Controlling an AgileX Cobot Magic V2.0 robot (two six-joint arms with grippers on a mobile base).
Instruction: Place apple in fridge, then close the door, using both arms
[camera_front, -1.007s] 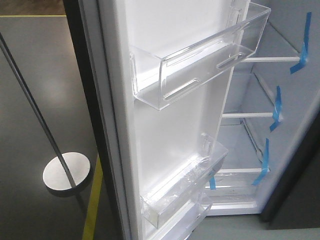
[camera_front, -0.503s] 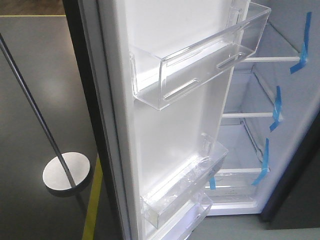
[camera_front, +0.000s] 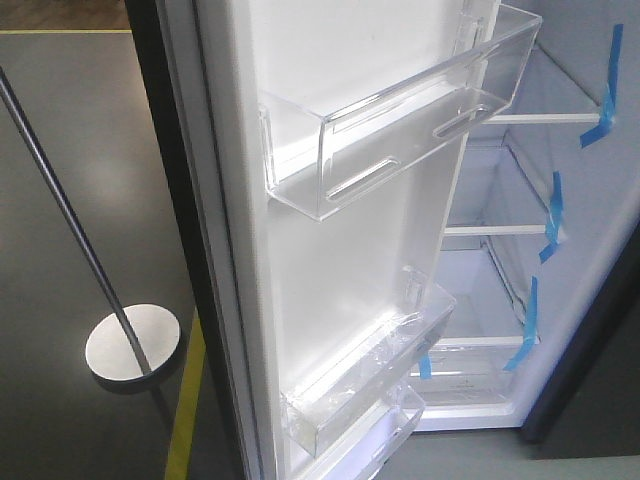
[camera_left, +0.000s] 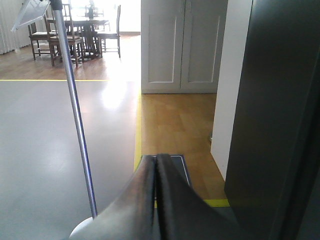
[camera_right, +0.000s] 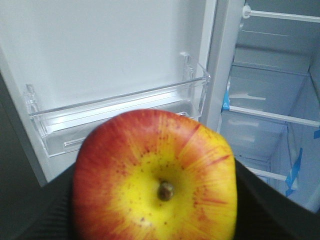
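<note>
So the apple (camera_right: 155, 175) isn't in the fridge (camera_front: 585, 260) yet. It's pinched in the right gripper (camera_right: 156, 212), jaws spread about as wide as the fruit with a dark one hugging each side, stem end pointing straight at the wrist cam. It sits right in front of the door (camera_front: 330, 230), on the white liner side, level with a clear bin (camera_right: 120, 117) on that door and not touching it. The door itself is swung wide open, and past its hinge edge you can see the white inside with glass shelves (camera_front: 492, 230) and strips of blue tape (camera_front: 552, 215). The left gripper (camera_left: 156, 167) is round on the other side of the door, by the dark grey outer face, jaws pressed flat together with nothing between them. Also on that outer side of the door: a metal pole (camera_front: 70, 215) on a round base and a yellow line (camera_front: 185, 410) on the floor.
</note>
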